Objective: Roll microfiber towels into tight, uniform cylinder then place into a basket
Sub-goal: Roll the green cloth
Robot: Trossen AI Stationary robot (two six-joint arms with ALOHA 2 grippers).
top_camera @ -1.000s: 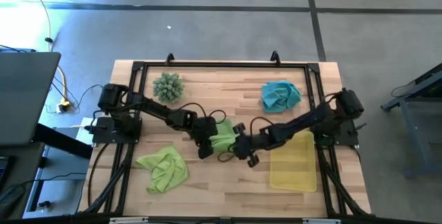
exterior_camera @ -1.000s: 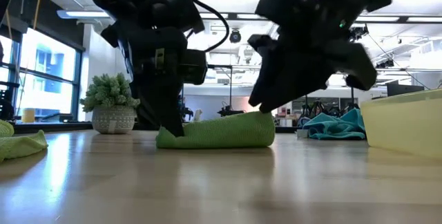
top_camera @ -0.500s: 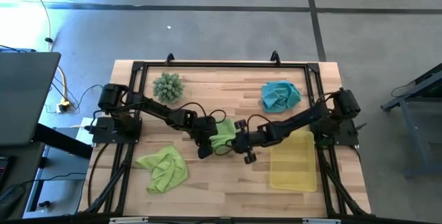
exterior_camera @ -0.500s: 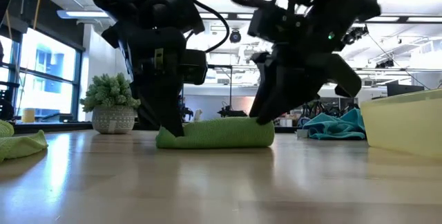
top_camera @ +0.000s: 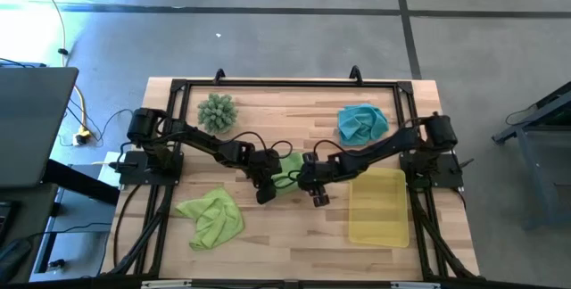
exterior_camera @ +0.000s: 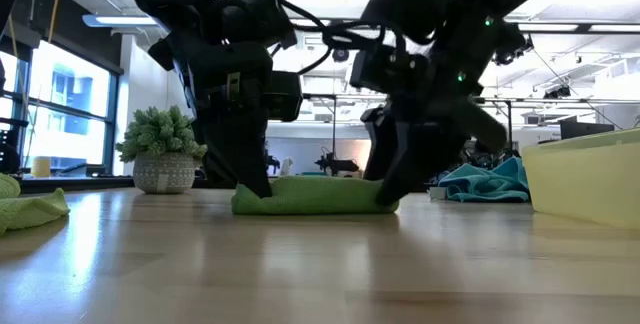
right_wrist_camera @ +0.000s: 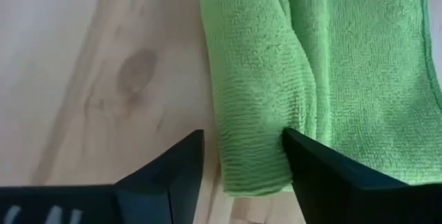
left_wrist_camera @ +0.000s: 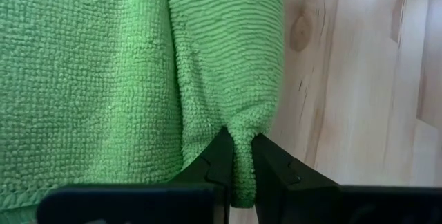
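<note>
While left gripper (left_wrist_camera: 237, 156) pinches green towel (exterior_camera: 312, 197), right gripper (right_wrist_camera: 243, 156) apparently straddles it, jaws apart.

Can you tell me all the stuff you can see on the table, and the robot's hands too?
middle towel: one, lime green, table centre, lying between both grippers.
crumpled towel: one, lime green, near-left part of the table.
teal towel: one, teal blue, bunched at the far right.
basket: one, translucent yellow, near-right of the table, nothing seen in it.
plant ball: one, spiky green, in a pale pot, far left.
table: one, light wood.
left gripper: one, dark, pinching the middle towel's left end.
right gripper: one, dark, fingers spread over the towel's right end.
</note>
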